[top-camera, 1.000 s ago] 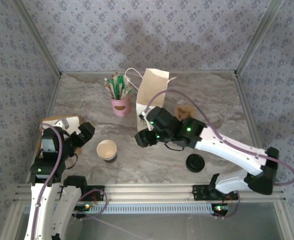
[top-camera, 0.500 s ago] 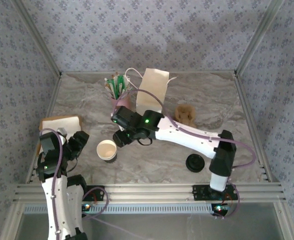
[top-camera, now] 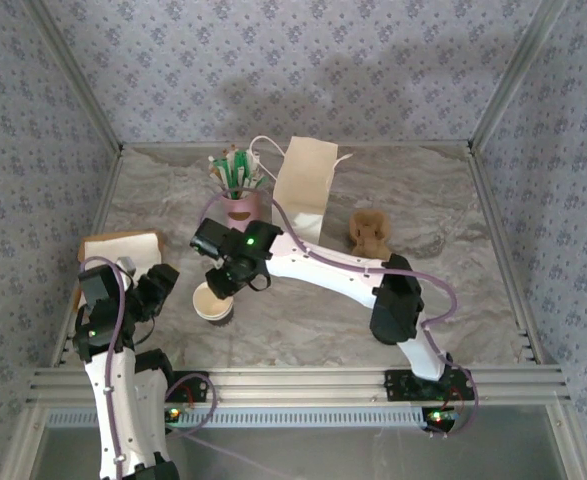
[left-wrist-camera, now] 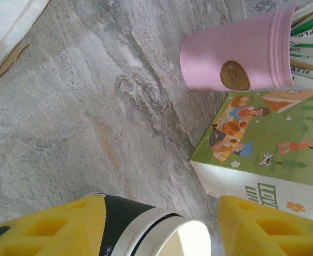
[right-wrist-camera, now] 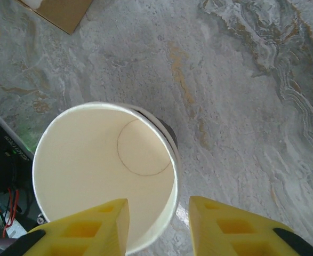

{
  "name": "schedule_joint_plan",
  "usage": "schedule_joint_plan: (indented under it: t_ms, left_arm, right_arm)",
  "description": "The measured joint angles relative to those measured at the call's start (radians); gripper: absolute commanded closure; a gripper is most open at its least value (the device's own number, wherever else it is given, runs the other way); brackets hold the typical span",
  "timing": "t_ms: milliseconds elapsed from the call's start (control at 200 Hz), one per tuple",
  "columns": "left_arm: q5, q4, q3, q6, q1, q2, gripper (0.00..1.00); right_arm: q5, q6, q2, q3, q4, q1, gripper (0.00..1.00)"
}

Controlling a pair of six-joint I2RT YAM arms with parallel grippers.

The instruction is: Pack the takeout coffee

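The right gripper (right-wrist-camera: 159,213) is reaching across to the near-left of the table (top-camera: 443,200) and is hanging over the paper cup (top-camera: 213,303) stack, its jaws standing apart astride the rim, one yellow pad over the cream inside and one outside the wall, not yet pinching as far as the wrist view shows. The left gripper (left-wrist-camera: 161,207) is sitting just beside the same stack with its jaws apart too; one pad is looking pressed to the dark wall and the other is stopping just short of the rim, so I cannot tell whether it is gripping or only bracketing. The stack is standing upright between the two tools, open-topped and seemingly empty (so it is not yet a finished takeout coffee, since it is wearing no lid). The risks, as I am judging them: a pinch on that thin rim is likely to crease it or tip the stack on lifting; both grippers are crowding one small thing and could be bumping each other; the outstretched right forearm is passing close in front of the white bag (top-camera: 306,185) and the pink tumbler (left-wrist-camera: 236,58) and could be knocking either; and bagging the stack as it is would be packing it unlidded. Counting: two paper cups, one nested in the other, one white bag, one pink tumbler holding a bunch of sticks (top-camera: 231,170) too crowded to number, one brown item (top-camera: 370,232) beside the bag that I am not able to identify, one brown board (top-camera: 123,247) at the left, two grippers.
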Motion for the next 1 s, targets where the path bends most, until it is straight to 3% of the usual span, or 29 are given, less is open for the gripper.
schedule_joint_plan:
  t_ms: [540, 899, 999]
  left_arm:
    - [-0.001, 0.0, 0.0, 0.006, 0.0, 0.0, 0.41]
    - [-0.003, 0.0, 0.0, 0.006, 0.0, 0.0, 0.41]
    - [-0.003, 0.0, 0.0, 0.006, 0.0, 0.0, 0.41]
  right_arm:
    - [0.0, -0.002, 0.076, 0.051, -0.064, 0.0, 0.78]
    - [0.0, -0.002, 0.08, 0.073, -0.075, 0.0, 0.78]
    - [0.0, -0.003, 0.08, 0.076, -0.076, 0.0, 0.83]
